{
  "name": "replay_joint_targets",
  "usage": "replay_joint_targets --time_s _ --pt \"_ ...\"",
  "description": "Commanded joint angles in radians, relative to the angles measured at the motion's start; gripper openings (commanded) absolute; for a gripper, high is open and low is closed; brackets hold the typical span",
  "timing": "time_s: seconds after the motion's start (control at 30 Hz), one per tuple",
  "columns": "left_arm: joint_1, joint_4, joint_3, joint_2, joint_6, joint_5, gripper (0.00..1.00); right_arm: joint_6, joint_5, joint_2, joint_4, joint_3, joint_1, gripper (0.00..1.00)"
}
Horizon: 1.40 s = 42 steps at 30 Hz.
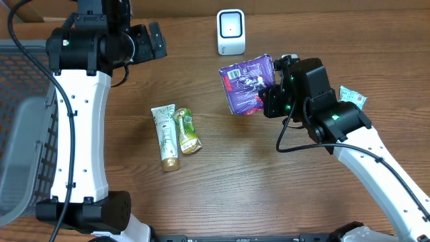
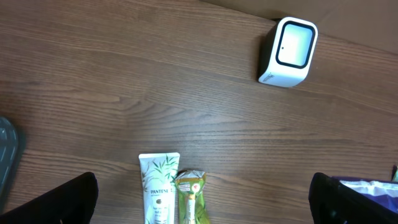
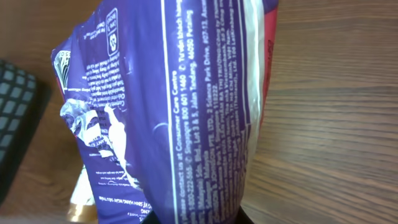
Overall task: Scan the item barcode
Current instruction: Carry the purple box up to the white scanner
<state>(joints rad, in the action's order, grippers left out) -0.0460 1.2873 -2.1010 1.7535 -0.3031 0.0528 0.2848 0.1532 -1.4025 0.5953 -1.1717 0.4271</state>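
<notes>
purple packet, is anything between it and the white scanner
Nothing visible does. The purple packet, gripped by the right end effector, is close to the white scanner, with only bare table between them.

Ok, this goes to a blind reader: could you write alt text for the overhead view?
The right gripper holds a crinkled purple packet over a wooden table, near a white barcode scanner at the far edge. The left gripper hangs open and empty; a white tube and a small green sachet lie side by side mid-table.

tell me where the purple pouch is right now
Overhead view: the purple pouch is right of centre, gripped by the right end effector, just below the white scanner in the picture.
</notes>
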Motion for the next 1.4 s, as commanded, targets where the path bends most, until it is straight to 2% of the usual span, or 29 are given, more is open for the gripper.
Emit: replay_joint_targets --time_s 0.0,0.17,0.27,0.5,0.63,0.83,0.93,1.03,1.1,1.17,1.27,1.37 --pt "-0.007 -0.001 -0.008 0.001 0.019 0.007 1.0 0.007 -0.05 0.028 -0.016 -0.024 0.005 0.04" --pt "-0.007 -0.002 -0.008 0.001 0.019 0.007 1.0 0.007 -0.099 0.027 -0.039 -0.035 0.005 0.04" --pt "-0.007 -0.002 -0.008 0.001 0.019 0.007 1.0 0.007 -0.164 0.015 -0.005 -0.102 0.005 0.04" --pt "-0.007 -0.002 -0.008 0.001 0.019 0.007 0.99 -0.129 -0.437 -0.166 0.139 -0.485 0.005 0.04" --pt "-0.007 -0.002 -0.008 0.001 0.019 0.008 1.0 -0.25 -0.633 -0.299 0.092 -0.639 0.014 0.04" --pt "-0.007 -0.002 -0.008 0.001 0.019 0.007 1.0 -0.534 -0.876 -0.465 -0.146 -0.652 0.065 0.04" --pt "-0.007 -0.001 -0.008 0.001 0.019 0.008 0.99 -0.711 -1.034 -0.563 -0.331 -0.652 0.102 0.04" --pt "-0.007 -0.002 -0.008 0.001 0.019 0.007 1.0 -0.977 -1.168 -0.674 -0.605 -0.652 0.132 0.04" --pt "-0.007 -0.002 -0.008 0.001 0.019 0.007 1.0 -1.181 -1.192 -0.745 -0.768 -0.652 0.148 0.04" --pt "-0.007 -0.002 -0.008 0.001 0.019 0.008 1.0 -1.318 -1.191 -0.801 -0.869 -0.652 0.154 0.04" --pt "-0.007 -0.002 -0.008 0.001 0.019 0.007 1.0 -1.525 -1.184 -0.873 -0.921 -0.652 0.154 0.04" --pt "-0.007 -0.002 -0.008 0.001 0.019 0.007 1.0 -1.588 -1.185 -0.919 -0.92 -0.652 0.154 0.04"
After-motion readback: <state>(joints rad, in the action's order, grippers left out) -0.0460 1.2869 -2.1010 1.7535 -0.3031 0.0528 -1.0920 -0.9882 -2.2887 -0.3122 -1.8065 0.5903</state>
